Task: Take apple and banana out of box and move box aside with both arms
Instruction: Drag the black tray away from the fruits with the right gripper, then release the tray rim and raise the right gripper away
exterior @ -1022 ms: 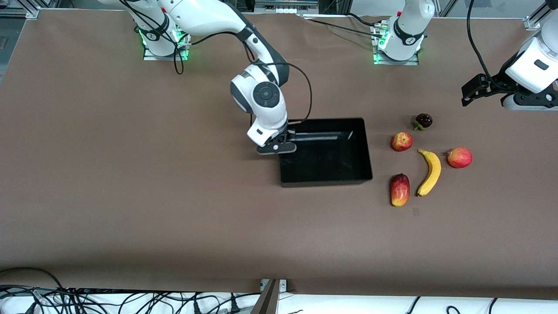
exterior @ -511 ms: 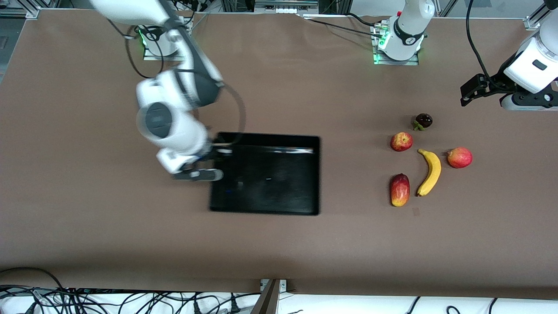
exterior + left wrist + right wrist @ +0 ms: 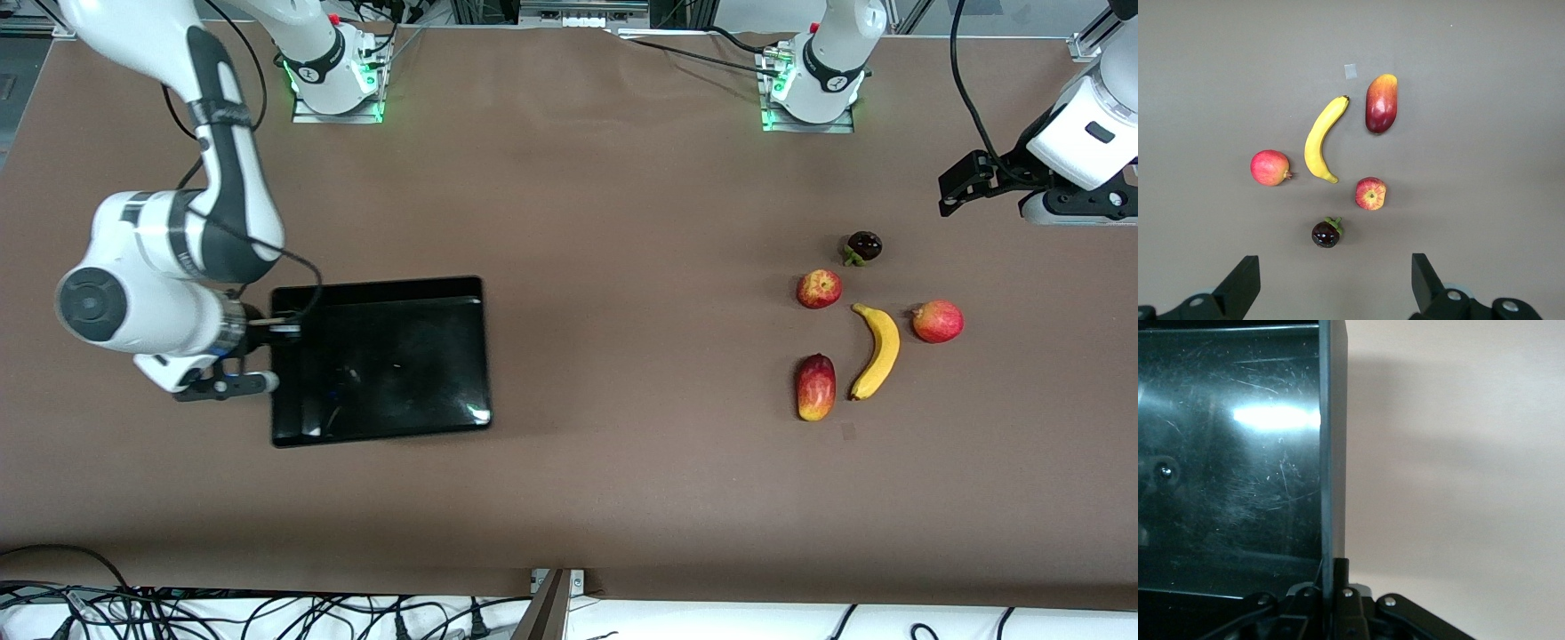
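Pinching one short wall of the box (image 3: 382,360), the right gripper (image 3: 267,342) has its jaws shut tight on the thin black rim, as the right wrist view shows. That wall is the one at the right arm's end of the table. The box is empty and is well apart from the fruit.

The left gripper (image 3: 1331,287) has its jaws wide open and holds nothing. It hangs in the air over the table at the left arm's end, and that arm waits.

The apple (image 3: 819,289) and the banana (image 3: 876,351) both lie on the table near each other, with three other fruits around them. So the fruit part looks done. The box is still being carried aside in the air, and what is left seems to be setting it down and letting go of it.
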You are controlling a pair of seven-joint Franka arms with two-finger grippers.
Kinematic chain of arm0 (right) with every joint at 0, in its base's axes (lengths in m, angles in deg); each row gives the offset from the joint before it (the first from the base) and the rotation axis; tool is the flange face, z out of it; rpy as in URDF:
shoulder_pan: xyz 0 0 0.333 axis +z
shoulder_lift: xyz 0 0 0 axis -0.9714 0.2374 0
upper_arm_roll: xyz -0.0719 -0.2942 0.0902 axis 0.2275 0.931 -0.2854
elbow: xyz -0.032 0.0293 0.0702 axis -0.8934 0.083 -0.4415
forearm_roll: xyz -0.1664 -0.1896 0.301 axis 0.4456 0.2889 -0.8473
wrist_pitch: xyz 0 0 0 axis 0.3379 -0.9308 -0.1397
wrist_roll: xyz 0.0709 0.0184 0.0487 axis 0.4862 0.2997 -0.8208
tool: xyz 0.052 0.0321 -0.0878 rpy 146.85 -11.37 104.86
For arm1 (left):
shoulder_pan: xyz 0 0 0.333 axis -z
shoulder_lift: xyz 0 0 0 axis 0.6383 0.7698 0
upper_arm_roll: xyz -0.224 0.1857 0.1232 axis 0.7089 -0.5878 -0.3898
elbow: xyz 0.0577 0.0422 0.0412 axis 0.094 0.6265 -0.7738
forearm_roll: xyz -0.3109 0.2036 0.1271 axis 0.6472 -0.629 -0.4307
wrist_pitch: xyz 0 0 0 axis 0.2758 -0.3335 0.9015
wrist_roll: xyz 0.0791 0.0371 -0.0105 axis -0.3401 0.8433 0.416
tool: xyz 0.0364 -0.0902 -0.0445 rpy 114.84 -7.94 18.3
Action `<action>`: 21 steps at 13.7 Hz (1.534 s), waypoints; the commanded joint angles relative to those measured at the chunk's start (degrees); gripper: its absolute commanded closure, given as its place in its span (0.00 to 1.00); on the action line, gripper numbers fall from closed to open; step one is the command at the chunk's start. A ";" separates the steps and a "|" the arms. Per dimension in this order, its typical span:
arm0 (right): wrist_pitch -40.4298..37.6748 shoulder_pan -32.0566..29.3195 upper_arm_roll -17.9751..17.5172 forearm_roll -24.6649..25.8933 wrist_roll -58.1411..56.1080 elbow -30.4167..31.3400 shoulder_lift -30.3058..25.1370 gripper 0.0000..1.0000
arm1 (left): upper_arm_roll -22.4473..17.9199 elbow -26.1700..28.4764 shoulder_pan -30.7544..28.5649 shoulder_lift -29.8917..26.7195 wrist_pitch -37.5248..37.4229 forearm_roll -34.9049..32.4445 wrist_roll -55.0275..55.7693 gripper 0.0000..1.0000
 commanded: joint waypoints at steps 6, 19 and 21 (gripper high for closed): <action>13.75 -3.22 3.38 -4.45 -6.93 17.32 -4.21 1.00 | -0.28 -0.83 0.58 0.26 -1.05 0.35 0.25 0.00; -6.13 -0.94 3.29 -2.18 0.69 1.73 -9.48 0.00 | -0.28 -1.45 0.58 0.61 -1.14 0.35 0.25 0.00; -15.36 -0.94 2.50 1.86 3.52 -5.21 -11.33 0.00 | -0.28 -1.45 0.58 0.70 -1.05 0.35 0.07 0.00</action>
